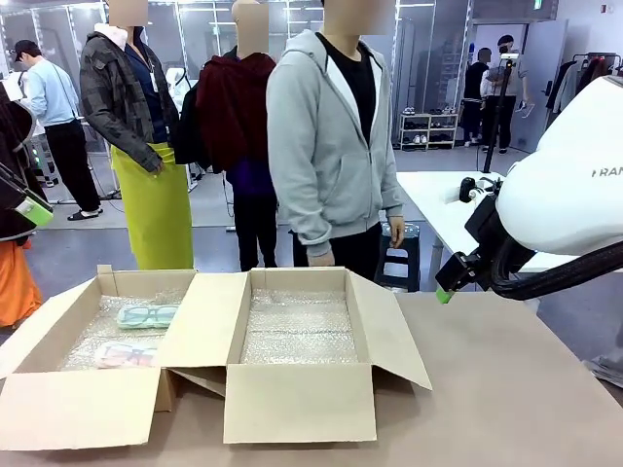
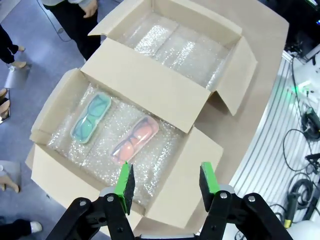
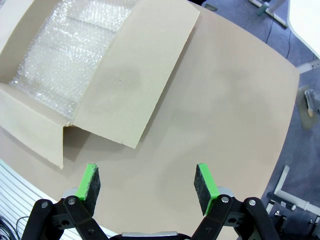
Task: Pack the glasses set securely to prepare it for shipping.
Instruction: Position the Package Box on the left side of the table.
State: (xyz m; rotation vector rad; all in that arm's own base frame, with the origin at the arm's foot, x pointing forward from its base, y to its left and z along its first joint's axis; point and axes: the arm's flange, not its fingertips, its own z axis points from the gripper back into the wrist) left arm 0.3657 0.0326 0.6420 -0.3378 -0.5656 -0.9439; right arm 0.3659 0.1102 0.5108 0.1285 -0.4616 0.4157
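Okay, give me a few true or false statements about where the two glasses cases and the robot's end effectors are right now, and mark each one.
1. The mint-green glasses case and the pink glasses case lie in the same open cardboard box. True.
2. The pink case is gripped by the left end effector. False: its fingers are open above the box, holding nothing.
3. The second cardboard box holds only bubble wrap. True.
4. The right end effector is shut on a box flap. False: it is open over the bare tan tabletop.
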